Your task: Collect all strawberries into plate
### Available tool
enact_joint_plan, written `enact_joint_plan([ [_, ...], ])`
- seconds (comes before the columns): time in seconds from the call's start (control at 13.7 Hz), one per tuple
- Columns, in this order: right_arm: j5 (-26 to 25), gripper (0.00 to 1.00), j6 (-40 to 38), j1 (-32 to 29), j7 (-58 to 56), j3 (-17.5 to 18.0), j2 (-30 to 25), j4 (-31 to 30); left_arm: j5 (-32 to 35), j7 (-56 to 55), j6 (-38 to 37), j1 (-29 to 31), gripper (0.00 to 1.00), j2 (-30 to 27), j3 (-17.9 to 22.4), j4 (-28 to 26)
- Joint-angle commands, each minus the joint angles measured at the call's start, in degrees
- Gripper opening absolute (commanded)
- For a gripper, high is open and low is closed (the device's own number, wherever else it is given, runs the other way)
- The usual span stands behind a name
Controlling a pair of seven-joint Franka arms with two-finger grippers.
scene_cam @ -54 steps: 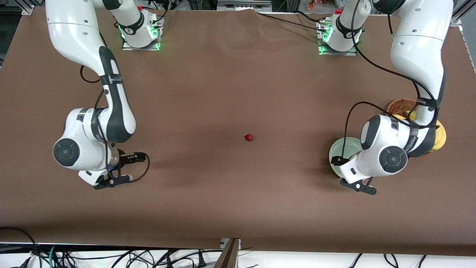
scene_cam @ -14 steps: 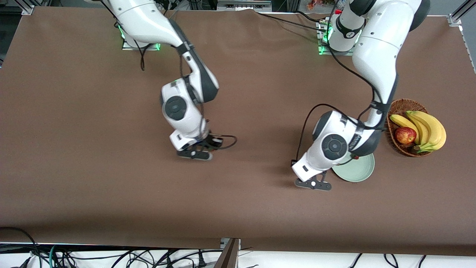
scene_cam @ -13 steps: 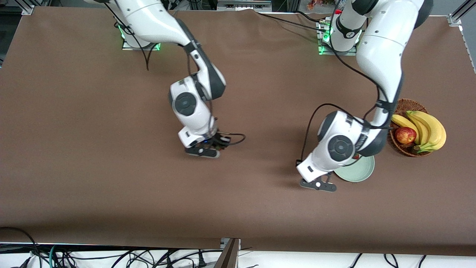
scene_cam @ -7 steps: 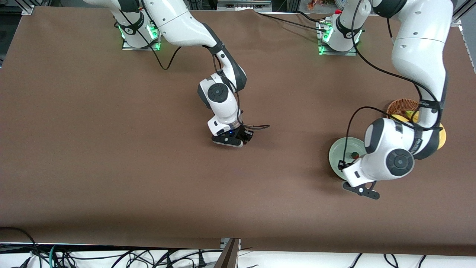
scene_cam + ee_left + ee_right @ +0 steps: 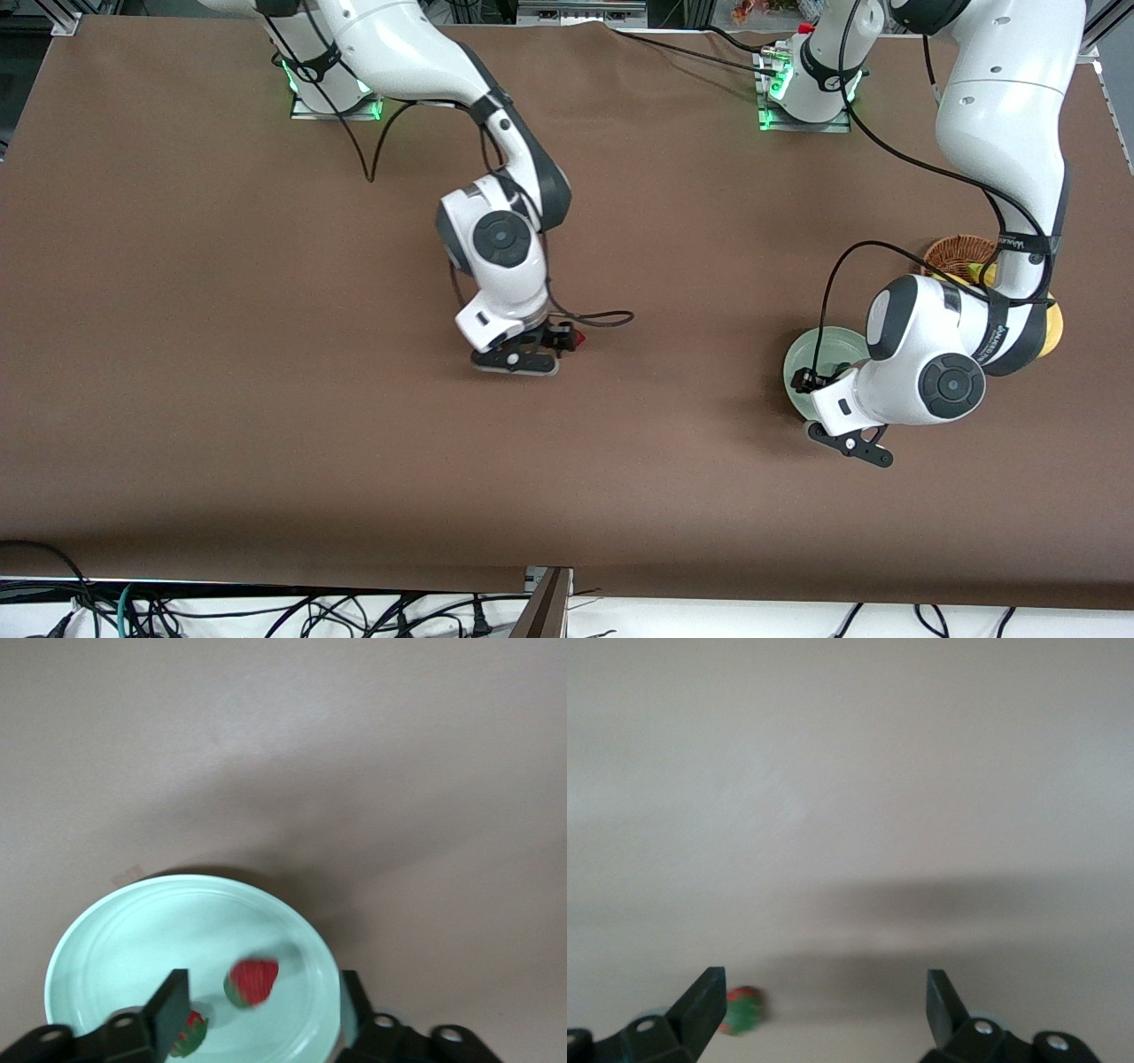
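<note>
Brown counter (image 5: 266, 354), cloth-covered, carrying all items.

Wicker basket (image 5: 957, 252) with yellow fruit, at the left arm's end, mostly hidden by that arm.

Mint plate (image 5: 808, 351), just beside the basket and nearer the front camera. Holds two strawberries: one near its middle (image 5: 252, 981), blurred, perhaps not yet settled; one also near the middle (image 5: 188, 1034).

Left claw (image 5: 261, 1010), over the plate, fingers spread, holding nothing.

Right claw (image 5: 824, 1001), low over mid-counter, fingers spread and empty.

Third strawberry (image 5: 579, 338), on the counter at the edge of the right claw.

Progress, judged: two of three collected; the last needs grasping and carrying.

Views: only the left wrist view shows the plate's berries, which the arm hides from the front camera; the right wrist view shows the last berry (image 5: 741, 1011) beside one finger, not between the pair.
</note>
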Motion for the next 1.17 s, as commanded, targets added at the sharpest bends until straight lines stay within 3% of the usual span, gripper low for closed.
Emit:
enact_joint_plan([
  [0.0,-0.2,1.00,-7.2,-6.5,-12.1,0.1,-4.7,2.0,-1.3,0.2,-1.5,-0.5,1.00,-1.3,0.1,-0.2],
  [0.22,-0.2,1.00,-17.1,-12.3,-21.5,-0.3,-9.6,1.9,-2.8,-6.8,-1.4,-3.2,1.00,-1.3,-1.1,0.0],
  [0.44,-0.3,1.00,-26.5,-21.3,-32.5,0.1,-15.3,2.0,-3.3,-19.7,-0.8,-10.1,1.00,-1.0,-1.7,0.3],
  [0.59,-0.5,1.00,-31.7,-27.1,-34.0,1.0,-19.6,1.3,-3.7,-30.2,2.2,-15.4,1.00,0.0,-1.6,0.4],
  [0.73,-3.7,1.00,-35.3,-29.5,-33.8,2.0,-25.0,-1.5,-3.6,-39.9,7.0,-21.1,1.00,1.7,-1.5,0.9],
  [0.81,-4.8,1.00,-35.4,-31.3,-33.8,3.6,-28.4,-4.3,-3.4,-43.7,9.6,-23.6,1.00,3.0,-1.3,1.4],
  [0.95,-7.4,1.00,-34.7,-37.3,-33.8,10.2,-34.7,-11.1,-3.3,-50.7,15.8,-27.6,1.00,5.2,-1.0,1.6],
  [1.1,-16.4,1.00,-34.7,-41.5,-34.0,18.4,-37.2,-13.2,-3.2,-54.6,18.8,-29.6,1.00,7.3,-1.0,2.5],
])
